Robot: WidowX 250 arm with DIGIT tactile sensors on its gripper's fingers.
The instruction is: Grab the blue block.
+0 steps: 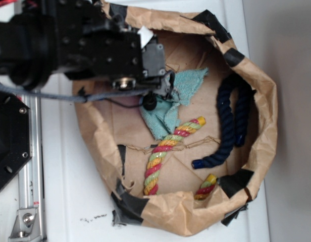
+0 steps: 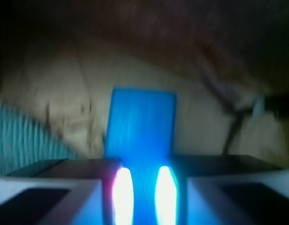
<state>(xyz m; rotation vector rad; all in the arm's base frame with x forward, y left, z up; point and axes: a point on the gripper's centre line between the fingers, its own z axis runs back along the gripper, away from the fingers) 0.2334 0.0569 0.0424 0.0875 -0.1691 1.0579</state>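
Fingers sit either side of the near end of the block in the wrist view, with two bright glints showing in the gap where the blue runs between them; they look clamped on it or very nearly so, though blur keeps me from telling whether the pads truly touch. Most of the block juts forward past the fingertips, over the brown paper floor, so the grip seems to be on one short end only, which I judge gives less hold than a middle grasp would. From the exterior view the gripper hangs low inside the paper nest, and the arm hides the block altogether. Just beside the gripper lies the cloth, and in the wrist view it shows at the left edge, near the left finger but apart from the block. A navy rope curls along the far wall, well apart, and a striped rope lies toward the front. Crumpled walls rise all round, so the open way out is straight up, and a sideways move risks snagging cloth or paper
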